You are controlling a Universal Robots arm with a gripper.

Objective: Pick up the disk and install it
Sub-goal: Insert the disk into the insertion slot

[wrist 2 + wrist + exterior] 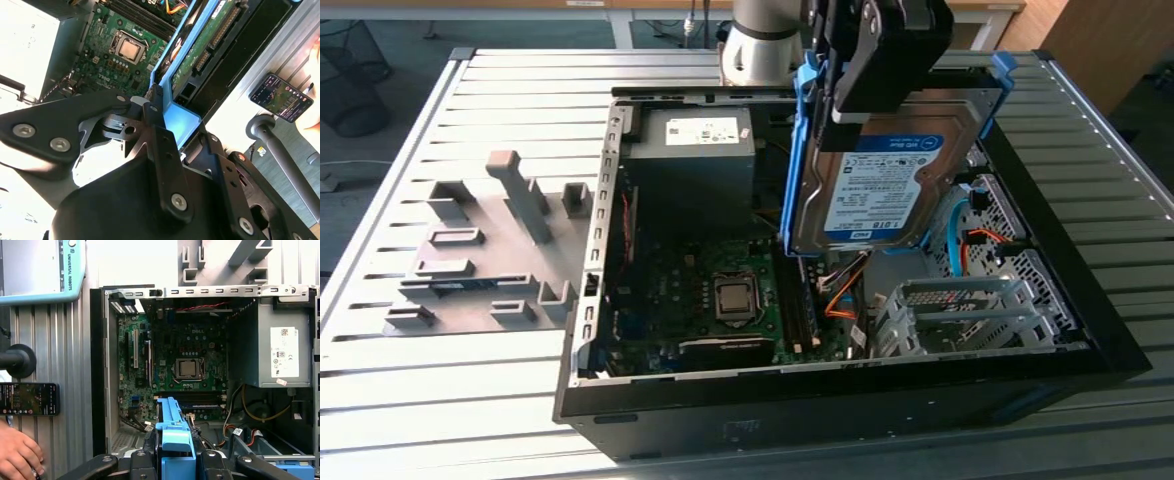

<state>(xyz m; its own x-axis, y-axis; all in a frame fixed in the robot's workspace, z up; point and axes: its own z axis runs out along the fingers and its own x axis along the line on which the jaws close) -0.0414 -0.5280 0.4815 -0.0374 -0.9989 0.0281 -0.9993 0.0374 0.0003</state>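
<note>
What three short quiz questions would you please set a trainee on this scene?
1. True or false: the claw is shut on the disk.
2. The disk is held over: A the open computer case; B a drawer; C a shelf.
3. What colour is the bracket around the disk's edges?
Key: 1 true; 2 A; 3 blue.
</note>
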